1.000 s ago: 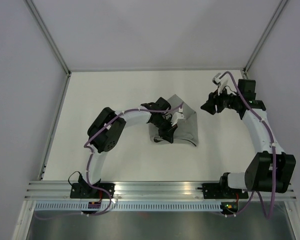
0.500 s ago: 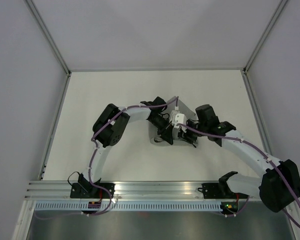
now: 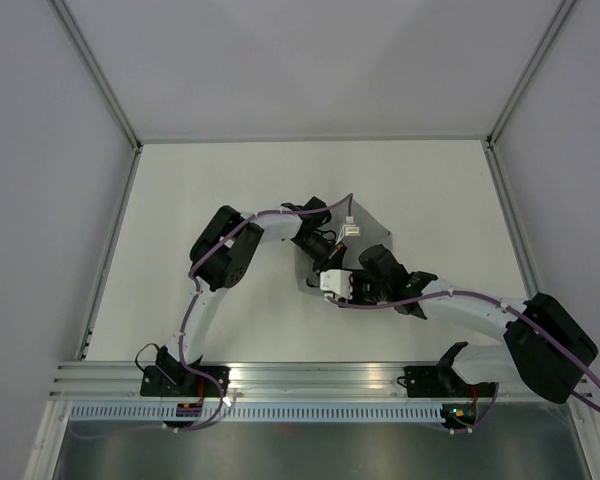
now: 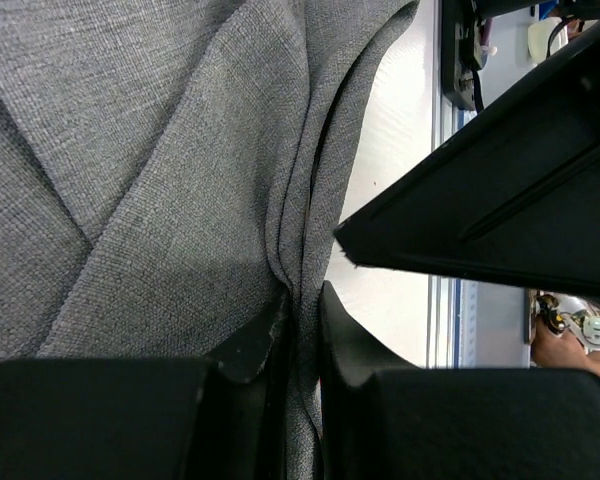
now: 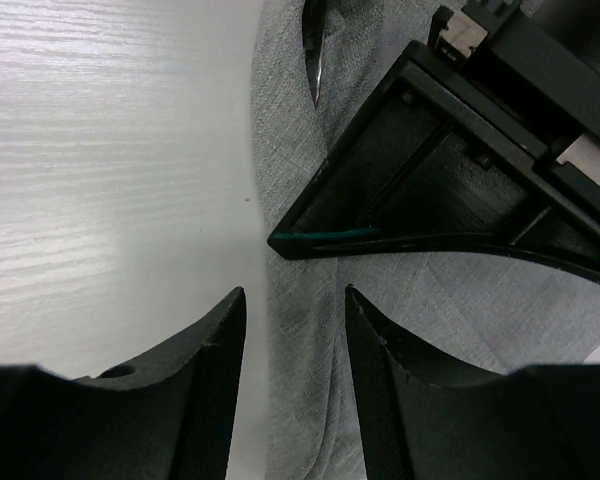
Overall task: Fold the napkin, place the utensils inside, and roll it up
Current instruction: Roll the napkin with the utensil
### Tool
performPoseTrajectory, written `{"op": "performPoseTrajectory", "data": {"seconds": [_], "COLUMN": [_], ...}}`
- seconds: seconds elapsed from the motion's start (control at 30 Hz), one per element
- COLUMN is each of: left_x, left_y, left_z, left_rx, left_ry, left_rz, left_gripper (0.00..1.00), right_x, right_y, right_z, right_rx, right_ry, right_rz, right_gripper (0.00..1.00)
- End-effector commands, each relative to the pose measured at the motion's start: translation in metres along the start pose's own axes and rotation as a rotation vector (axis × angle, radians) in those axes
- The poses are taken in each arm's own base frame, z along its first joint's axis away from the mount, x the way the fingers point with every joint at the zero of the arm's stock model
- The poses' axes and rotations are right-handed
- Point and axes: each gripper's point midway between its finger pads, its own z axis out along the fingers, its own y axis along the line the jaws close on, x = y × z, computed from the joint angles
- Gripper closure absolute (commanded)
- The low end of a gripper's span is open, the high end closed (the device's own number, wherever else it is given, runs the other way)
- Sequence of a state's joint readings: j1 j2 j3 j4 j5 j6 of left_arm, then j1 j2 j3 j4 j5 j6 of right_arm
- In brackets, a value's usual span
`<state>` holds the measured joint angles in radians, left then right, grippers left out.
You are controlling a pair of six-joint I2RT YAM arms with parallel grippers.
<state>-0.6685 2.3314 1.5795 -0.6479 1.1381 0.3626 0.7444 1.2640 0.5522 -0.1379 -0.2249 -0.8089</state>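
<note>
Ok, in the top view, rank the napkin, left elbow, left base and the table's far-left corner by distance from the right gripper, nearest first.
From the right gripper:
1. The napkin, right at its fingertips.
2. The left elbow, to its left.
3. The left base, near-left by the rail.
4. The far-left corner, up where the walls meet.

White table (image 3: 210,190) under my arms, with a faint streaky grain in my right wrist view. A metal rail (image 3: 320,378) runs along its near edge. The grey napkin (image 3: 378,232) lies on it near the middle, slightly right, bunched into overlapping folds and creases, with bare table showing along its left edge.
</note>
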Motion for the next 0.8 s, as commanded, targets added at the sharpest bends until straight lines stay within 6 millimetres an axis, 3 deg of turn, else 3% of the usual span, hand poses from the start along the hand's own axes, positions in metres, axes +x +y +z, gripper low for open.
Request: {"op": "performPoseTrajectory", "data": {"seconds": [0.0,0.77], "left_x": [0.041,0.041], "left_y": [0.036,0.038], "left_z": [0.007,0.005], "left_rx": [-0.101,-0.079], "left_ry": [0.108,0.096], "left_rz": [-0.088,-0.091], "left_gripper": [0.98,0.98], "right_x": [0.000,0.031], "right_y": [-0.011,0.012], "right_z": [0.007,0.033], "right_rx": [0.063,-0.055], "right_ry": [0.005,0.125], "right_rz": [-0.049,-0.088], "right_gripper": [0.50,0.57]}}
